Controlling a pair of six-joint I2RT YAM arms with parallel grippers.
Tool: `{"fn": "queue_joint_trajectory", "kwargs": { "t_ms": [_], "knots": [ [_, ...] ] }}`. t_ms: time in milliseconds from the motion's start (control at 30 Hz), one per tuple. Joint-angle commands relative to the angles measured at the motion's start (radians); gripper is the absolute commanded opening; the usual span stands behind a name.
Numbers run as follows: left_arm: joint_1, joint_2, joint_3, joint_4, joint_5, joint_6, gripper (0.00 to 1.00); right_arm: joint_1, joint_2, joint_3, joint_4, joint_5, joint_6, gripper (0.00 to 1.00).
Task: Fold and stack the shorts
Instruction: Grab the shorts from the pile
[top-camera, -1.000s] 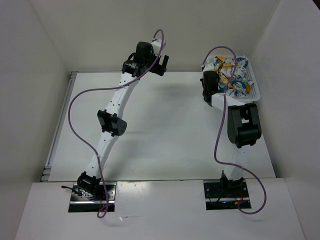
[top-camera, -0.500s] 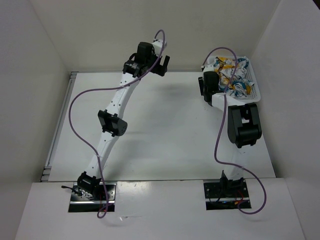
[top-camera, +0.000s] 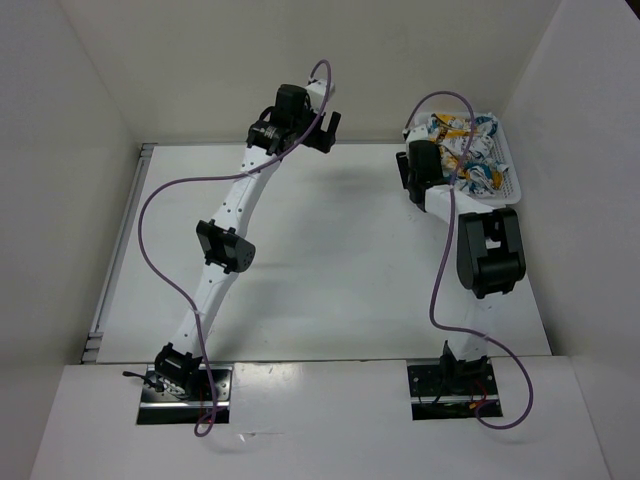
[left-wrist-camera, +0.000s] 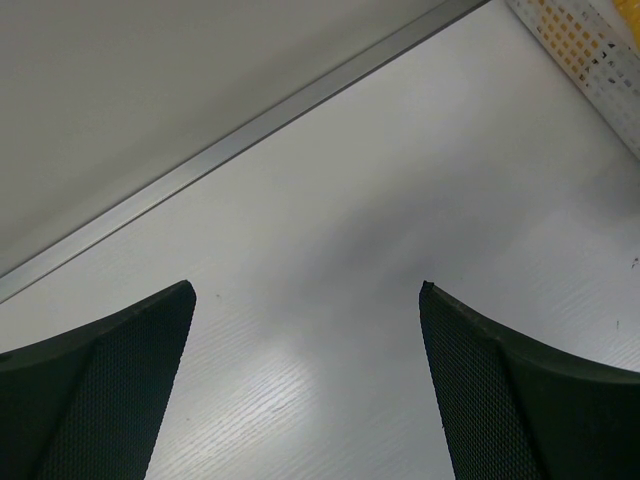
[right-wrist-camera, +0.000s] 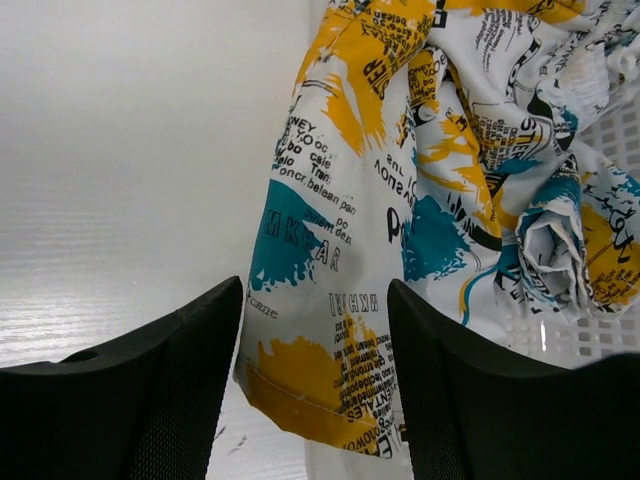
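The shorts (top-camera: 462, 148), white with teal, yellow and black print, lie crumpled in the white mesh basket (top-camera: 506, 172) at the back right. In the right wrist view one hem of the shorts (right-wrist-camera: 400, 210) hangs over the basket's edge down towards the table. My right gripper (right-wrist-camera: 315, 290) is open, its fingers on either side of that hanging hem, not closed on it. In the top view the right gripper (top-camera: 416, 166) is at the basket's left side. My left gripper (top-camera: 322, 128) is open and empty above the back of the table (left-wrist-camera: 330, 230).
The basket's mesh wall (right-wrist-camera: 590, 335) shows to the right of the cloth, and its corner (left-wrist-camera: 590, 40) shows in the left wrist view. A metal strip (left-wrist-camera: 250, 130) runs along the table's back edge. White walls enclose the table on three sides.
My left gripper has stayed still at the back of the table. My right wrist has shifted a little beside the basket. The shorts have not moved.
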Motion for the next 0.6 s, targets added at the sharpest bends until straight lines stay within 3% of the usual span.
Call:
{"fn": "queue_joint_trajectory", "kwargs": {
  "t_ms": [0,100,267,433,567],
  "knots": [
    [-0.004,-0.074,0.018,0.011,0.015,0.003,0.99,-0.007,-0.073,0.035,0.045,-0.002,-0.011,0.66],
    [-0.004,-0.065,0.018,0.011,0.015,0.003,0.99,-0.007,-0.082,0.035,0.045,-0.002,-0.012,0.66],
    [-0.004,-0.065,0.018,0.011,0.024,0.003,0.99,-0.007,-0.082,0.035,0.055,0.007,-0.021,0.39],
    [-0.004,-0.065,0.018,0.001,0.024,0.003,0.99,-0.007,-0.073,0.026,0.044,-0.006,-0.03,0.38],
    [-0.004,-0.065,0.018,0.001,0.024,0.003,0.99,-0.007,-0.064,0.026,0.044,-0.006,-0.03,0.23]
  ]
}}
